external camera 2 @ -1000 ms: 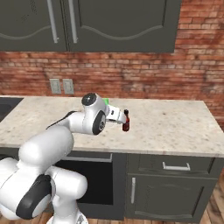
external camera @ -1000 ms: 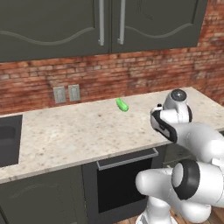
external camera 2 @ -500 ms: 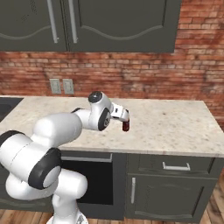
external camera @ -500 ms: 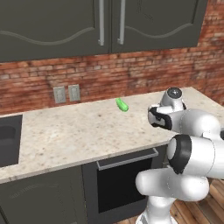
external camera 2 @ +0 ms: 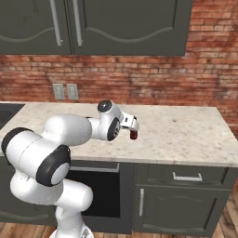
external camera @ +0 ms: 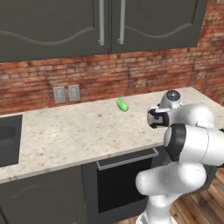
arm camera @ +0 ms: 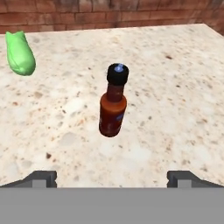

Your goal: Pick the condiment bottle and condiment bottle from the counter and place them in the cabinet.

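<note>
Red sauce bottle [arm camera: 113, 105] upright on speckled counter [arm camera: 175, 87], gripper [arm camera: 112, 178] spread wide above (nothing held)

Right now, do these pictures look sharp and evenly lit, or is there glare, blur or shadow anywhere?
Hand view: sharp; the hot sauce bottle and green bottle show under flat, even light, with hardly any shadow on the counter. Left base view: soft and slightly blocky; no glare on the cabinet doors. Right base view: even light; the bottle shows partly, beside the gripper.

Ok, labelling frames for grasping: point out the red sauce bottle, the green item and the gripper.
Red sauce bottle [arm camera: 113, 114], hand view, label.
Green item [arm camera: 19, 54], hand view, its middle.
Gripper [arm camera: 112, 178], hand view, midway between fingertips.
</note>
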Motion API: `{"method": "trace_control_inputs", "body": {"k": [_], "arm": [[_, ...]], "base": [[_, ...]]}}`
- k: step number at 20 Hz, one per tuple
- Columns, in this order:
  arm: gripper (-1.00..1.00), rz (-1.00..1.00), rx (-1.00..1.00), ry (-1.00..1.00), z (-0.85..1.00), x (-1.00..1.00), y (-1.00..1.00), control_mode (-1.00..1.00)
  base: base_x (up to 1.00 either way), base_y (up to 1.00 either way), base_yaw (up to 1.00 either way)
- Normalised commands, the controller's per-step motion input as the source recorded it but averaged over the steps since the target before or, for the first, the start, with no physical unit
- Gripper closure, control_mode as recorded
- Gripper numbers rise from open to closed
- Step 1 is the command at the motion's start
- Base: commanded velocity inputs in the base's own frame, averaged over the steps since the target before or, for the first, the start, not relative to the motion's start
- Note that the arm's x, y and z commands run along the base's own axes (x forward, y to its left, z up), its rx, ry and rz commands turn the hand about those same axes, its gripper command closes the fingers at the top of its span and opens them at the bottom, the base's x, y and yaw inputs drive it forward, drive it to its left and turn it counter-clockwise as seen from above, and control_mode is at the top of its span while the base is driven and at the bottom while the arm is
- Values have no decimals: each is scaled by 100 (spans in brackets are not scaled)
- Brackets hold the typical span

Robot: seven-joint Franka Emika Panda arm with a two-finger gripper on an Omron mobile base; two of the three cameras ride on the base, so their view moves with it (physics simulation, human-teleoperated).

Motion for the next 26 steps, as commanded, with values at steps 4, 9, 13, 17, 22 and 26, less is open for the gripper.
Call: {"method": "trace_control_inputs", "body": {"k": [4,9,13,17,22,26], "arm": [[-100,0,0,0,-21,26,-8,-100],[-100,0,0,0,-16,27,-9,-100],[-100,0,0,0,-14,29,-11,-100],[-100,0,0,0,-12,29,-12,-100],[-100,0,0,0,-12,30,-10,-100],[-100,0,1,0,-13,30,-9,-100]], "base": [[0,0,0],[0,0,0],[0,0,0],[0,0,0],[0,0,0],[0,0,0]]}}
